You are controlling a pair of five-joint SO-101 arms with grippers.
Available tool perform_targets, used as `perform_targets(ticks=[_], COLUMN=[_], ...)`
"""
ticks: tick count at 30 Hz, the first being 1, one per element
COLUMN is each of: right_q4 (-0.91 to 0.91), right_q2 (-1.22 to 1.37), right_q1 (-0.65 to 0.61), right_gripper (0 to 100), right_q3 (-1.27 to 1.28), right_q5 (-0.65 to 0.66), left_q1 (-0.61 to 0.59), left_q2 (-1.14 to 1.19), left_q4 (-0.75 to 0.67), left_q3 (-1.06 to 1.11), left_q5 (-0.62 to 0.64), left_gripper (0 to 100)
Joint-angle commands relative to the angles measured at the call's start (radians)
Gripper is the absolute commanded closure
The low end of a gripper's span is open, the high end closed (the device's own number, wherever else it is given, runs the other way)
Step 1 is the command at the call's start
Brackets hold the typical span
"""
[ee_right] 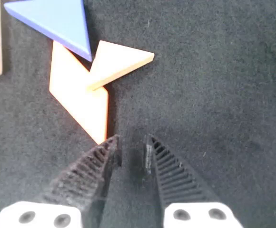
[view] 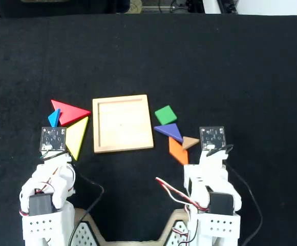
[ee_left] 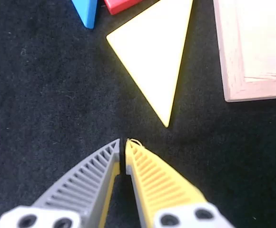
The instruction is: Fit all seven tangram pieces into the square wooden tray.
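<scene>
White arms (view: 50, 180), black motors (view: 41, 203), red cables (view: 170, 188); left tool (ee_left: 124, 144) ribbed grey-yellow, right tool (ee_right: 132, 142) black.

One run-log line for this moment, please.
tray holds nothing | left gripper shut, bare, near yellow triangle | right gripper open, bare, near orange parallelogram

You have a surface (view: 199, 56) under a black, felt-like cover that runs from side to side of the high view. Close up in the left wrist view, that cover (ee_left: 43, 95) looks fuzzy, with small pale flecks of lint scattered over it. The right wrist view shows you the same fuzzy black texture with a few specks. Past the surface's far edge you see a narrow strip of room. It holds a white object (view: 271, 6) toward the right corner, thin dark cables (view: 164, 5) near the middle, and dark shapes toward the left that cannot be made out.
</scene>
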Motion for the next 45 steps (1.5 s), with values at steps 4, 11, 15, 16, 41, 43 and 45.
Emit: perform_targets(ticks=[4,11,15,16,41,43,45], right_q4=[0.008,0.008,0.008,0.008,0.005,0.005,0.005], right_q2=[-0.084,-0.084,-0.084,-0.084,-0.084,-0.084,-0.084], right_q1=[0.017,0.017,0.017,0.017,0.011,0.011,0.009], right_gripper=[90.2,90.2,90.2,90.2,90.0,90.0,90.2], right_q3=[-0.002,-0.002,-0.002,-0.002,-0.002,-0.002,-0.002], right_q5=[0.005,0.005,0.005,0.005,0.002,-0.002,-0.003], left_q1=[0.007,0.007,0.007,0.007,0.025,0.025,0.025], left_q2=[-0.002,-0.002,-0.002,-0.002,-0.005,-0.005,-0.005], left_q4=[0.005,0.005,0.005,0.005,-0.141,-0.258,-0.365], left_q3=[0.019,0.019,0.019,0.019,0.019,0.018,0.018], left_q5=[-0.008,-0.008,-0.008,-0.008,-0.008,-0.006,-0.006], left_gripper=[97,97,97,97,97,97,97])
